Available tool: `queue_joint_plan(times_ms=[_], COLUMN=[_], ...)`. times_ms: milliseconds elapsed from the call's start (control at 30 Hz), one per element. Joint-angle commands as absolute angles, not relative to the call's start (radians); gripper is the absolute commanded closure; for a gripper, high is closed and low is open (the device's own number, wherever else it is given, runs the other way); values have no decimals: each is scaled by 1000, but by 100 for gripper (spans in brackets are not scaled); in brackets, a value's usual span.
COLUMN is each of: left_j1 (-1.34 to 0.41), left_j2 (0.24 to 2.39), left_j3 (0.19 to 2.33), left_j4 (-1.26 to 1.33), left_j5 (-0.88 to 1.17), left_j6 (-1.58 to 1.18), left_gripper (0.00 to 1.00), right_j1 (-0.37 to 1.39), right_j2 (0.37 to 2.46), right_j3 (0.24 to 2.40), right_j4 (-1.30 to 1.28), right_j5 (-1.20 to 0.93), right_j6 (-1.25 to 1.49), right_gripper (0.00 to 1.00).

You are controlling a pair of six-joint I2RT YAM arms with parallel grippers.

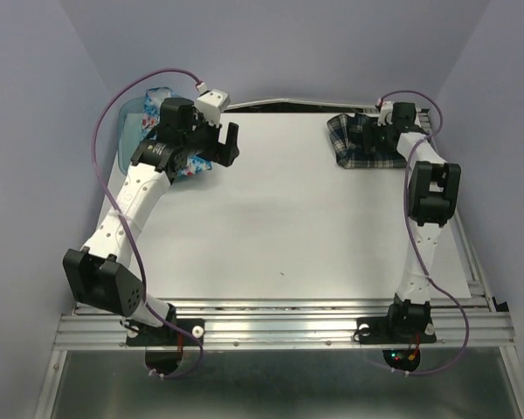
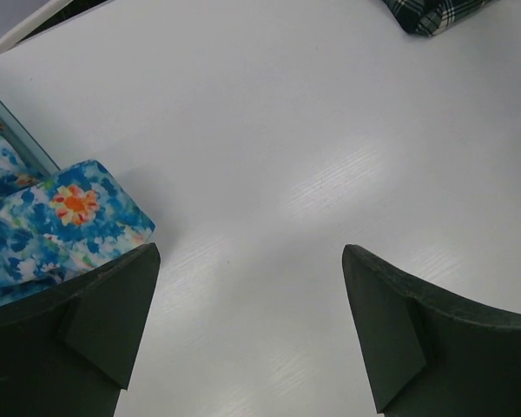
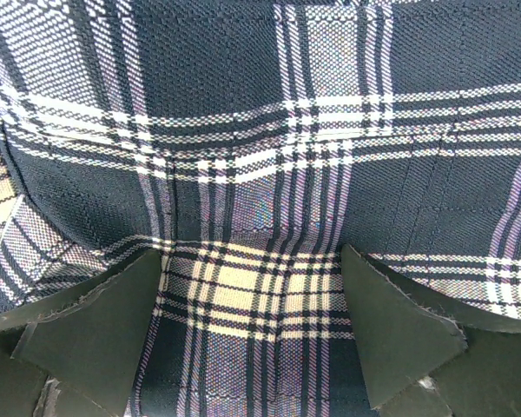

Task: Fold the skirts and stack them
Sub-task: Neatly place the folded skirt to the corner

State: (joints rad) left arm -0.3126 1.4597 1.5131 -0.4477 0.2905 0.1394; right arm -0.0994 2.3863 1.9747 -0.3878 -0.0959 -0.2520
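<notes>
Both stood open, empty: left gripper (image 2: 250,254), right gripper (image 3: 252,254) | right over plaid skirt (image 3: 260,130), contact unclear | risk: shallow pinch might bunch it

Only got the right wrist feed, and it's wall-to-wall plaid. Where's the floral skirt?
Observer: The floral skirt is at the far-left side of the table, against the teal bin.
Operator: Left gripper got it?
Observer: No. The left gripper is open and empty, over bare table just beside it.
Operator: Where on the table is my plaid one?
Observer: The plaid skirt lies at the far-right corner, well apart from the floral one.
</notes>
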Motion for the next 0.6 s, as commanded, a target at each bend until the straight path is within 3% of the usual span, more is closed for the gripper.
queue_joint_plan(times_ms=[0,167,367,567], left_j1=[-290,-233,-118,21], left_j2=[1465,1483,1494,1462], left_j3=[1523,1540,1583,1546], left_j4=[-443,-439,-385,-270], left_j5=[331,405,457,482], left_j6=[152,124,75,6], left_gripper=[1,1,1,1], right_j1=[-107,-107,-107,-107], right_j2=[2465,2396,2215,2002], right_j3=[1976,2035,2129,2077], right_j4=[-512,-548,-593,-615], right_j5=[-55,-63,-72,-162], right_j6=[-321,-293,-258,-189], right_gripper=[10,0,0,0])
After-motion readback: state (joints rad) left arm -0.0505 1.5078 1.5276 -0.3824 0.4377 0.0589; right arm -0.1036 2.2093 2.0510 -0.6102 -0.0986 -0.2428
